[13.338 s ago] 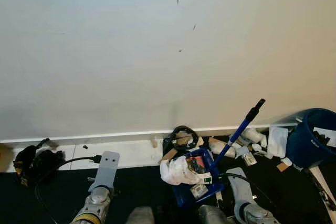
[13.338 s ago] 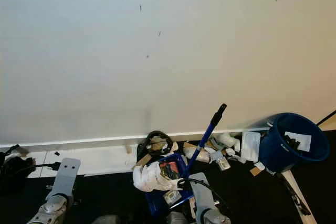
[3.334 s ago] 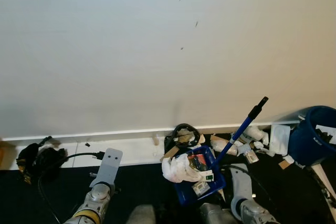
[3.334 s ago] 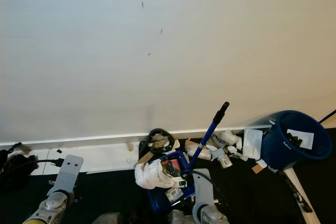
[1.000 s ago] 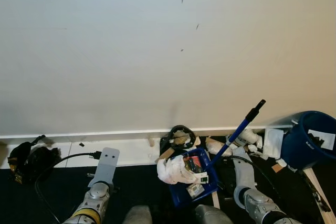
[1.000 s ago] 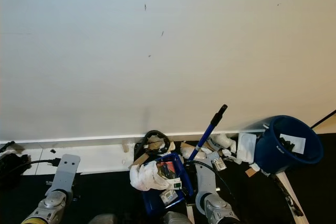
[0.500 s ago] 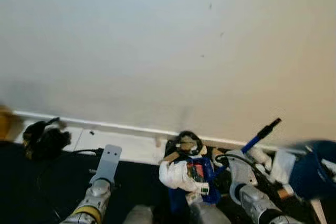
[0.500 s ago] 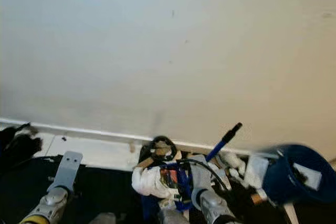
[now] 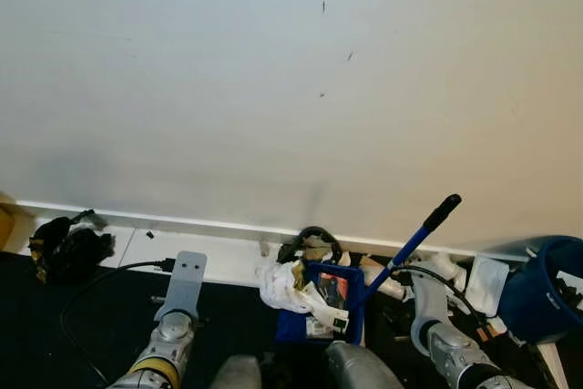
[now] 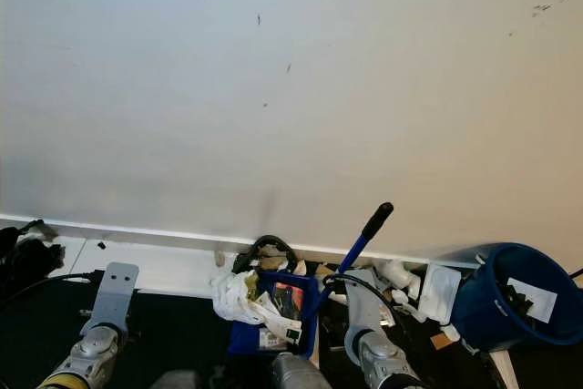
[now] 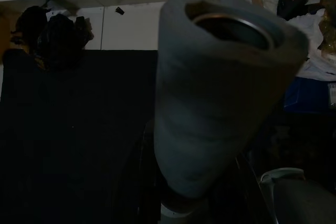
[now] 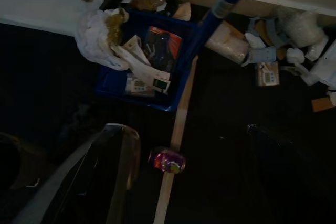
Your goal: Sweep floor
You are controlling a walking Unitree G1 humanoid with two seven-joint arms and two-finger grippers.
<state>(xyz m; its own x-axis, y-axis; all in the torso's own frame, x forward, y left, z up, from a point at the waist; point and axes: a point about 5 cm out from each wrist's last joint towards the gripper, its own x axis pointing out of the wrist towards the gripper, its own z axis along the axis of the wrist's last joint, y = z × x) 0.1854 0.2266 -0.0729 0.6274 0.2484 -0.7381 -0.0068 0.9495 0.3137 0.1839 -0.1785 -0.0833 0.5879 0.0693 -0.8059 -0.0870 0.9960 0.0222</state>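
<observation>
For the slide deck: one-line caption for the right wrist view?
Blue dustpan full of trash, its blue handle angling toward the wall, with more litter strewn on the dark floor.

Floor (image 12: 63,77): dark, almost black.
Dustpan (image 12: 113,85): blue, loaded with rubbish.
Handle (image 12: 212,17): blue, rising at a slant from the dustpan's side toward the pale wall base.
In the dustpan: a crumpled white bag (image 12: 94,38), a red-and-black packet (image 12: 160,43), white labels (image 12: 142,80).
Wooden strip (image 12: 176,140): pale, lying on the floor from the dustpan's edge.
Small shiny wrapper (image 12: 167,160): purplish, touching the strip.
Litter beside the handle: a paper cup (image 12: 227,43), white scraps (image 12: 294,56), a bit of cardboard (image 12: 321,103).
Baseboard (image 12: 37,6): white.
</observation>
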